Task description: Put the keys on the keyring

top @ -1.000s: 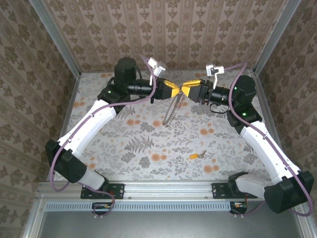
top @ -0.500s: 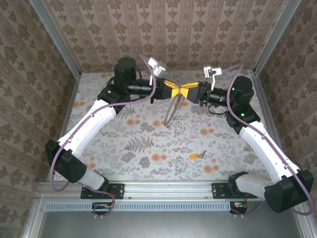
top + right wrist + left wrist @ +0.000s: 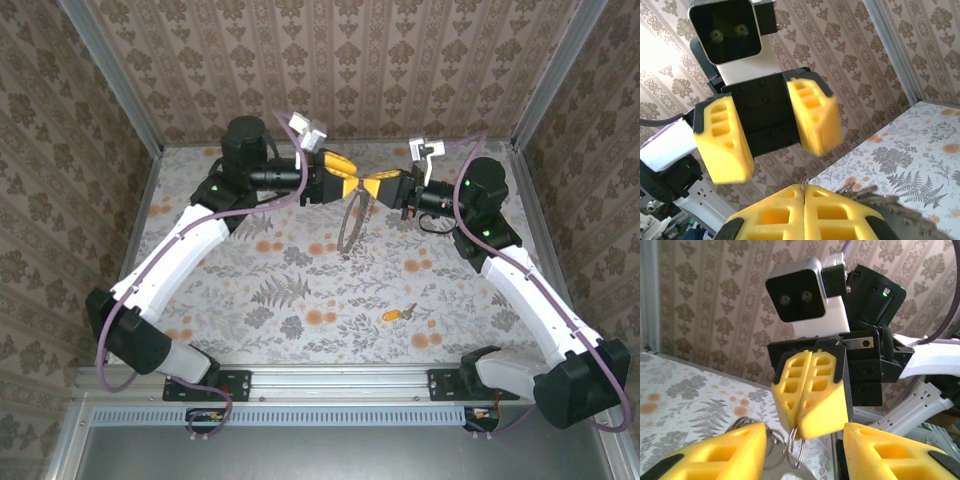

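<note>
The keyring hangs as a thin silvery loop above the middle of the back of the table. My right gripper is shut on its top; in the left wrist view the closed yellow fingers pinch the split ring. My left gripper faces it from the left, open, its fingers either side of the ring and clear of it. In the right wrist view my right gripper shows a sliver of ring at its tips. The key, orange-headed, lies on the table in front of the right arm.
Floral cloth covers the table. Patterned walls enclose it at the back and both sides, with metal posts in the corners. The two wrist cameras face each other closely above the grippers. A metal rail runs along the near edge.
The left gripper has opened and let go of the keyring and pulled back a little. The right gripper has moved in and shut on the ring.
</note>
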`<state>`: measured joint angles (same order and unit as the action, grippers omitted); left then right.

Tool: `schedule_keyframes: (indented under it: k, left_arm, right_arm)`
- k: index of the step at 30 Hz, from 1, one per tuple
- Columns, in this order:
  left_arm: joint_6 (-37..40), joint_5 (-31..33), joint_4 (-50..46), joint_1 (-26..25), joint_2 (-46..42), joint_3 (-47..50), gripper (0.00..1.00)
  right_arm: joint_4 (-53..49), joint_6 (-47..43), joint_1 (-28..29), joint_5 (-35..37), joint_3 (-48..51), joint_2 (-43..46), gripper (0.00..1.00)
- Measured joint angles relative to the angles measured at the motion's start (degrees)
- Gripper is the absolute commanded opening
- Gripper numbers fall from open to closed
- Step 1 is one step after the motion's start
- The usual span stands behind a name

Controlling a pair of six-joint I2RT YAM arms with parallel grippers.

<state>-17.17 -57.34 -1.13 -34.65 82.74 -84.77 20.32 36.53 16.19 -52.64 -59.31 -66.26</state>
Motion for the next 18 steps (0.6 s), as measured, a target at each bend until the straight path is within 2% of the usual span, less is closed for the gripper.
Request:
schedule_keyframes:
  k: [4, 13, 18]
  left_arm:
    - [-2.4, 1.2, 4.2, 1.5, -2.2, 2.8, 0.39]
    - [-7.9, 2.6, 12.7, 0.9, -2.4, 6.8, 0.24]
    - [-10.3, 3.3, 17.0, -1.0, -2.2, 7.3, 0.22]
  right_arm:
    - [3.7, 1.4, -0.2, 1.2, 0.8, 0.0, 0.0]
    - [15.0, 7.0, -0.2, 5.0, 3.9, 0.0, 0.0]
    - [20.2, 9.8, -0.2, 7.2, 4.5, 0.0, 0.0]
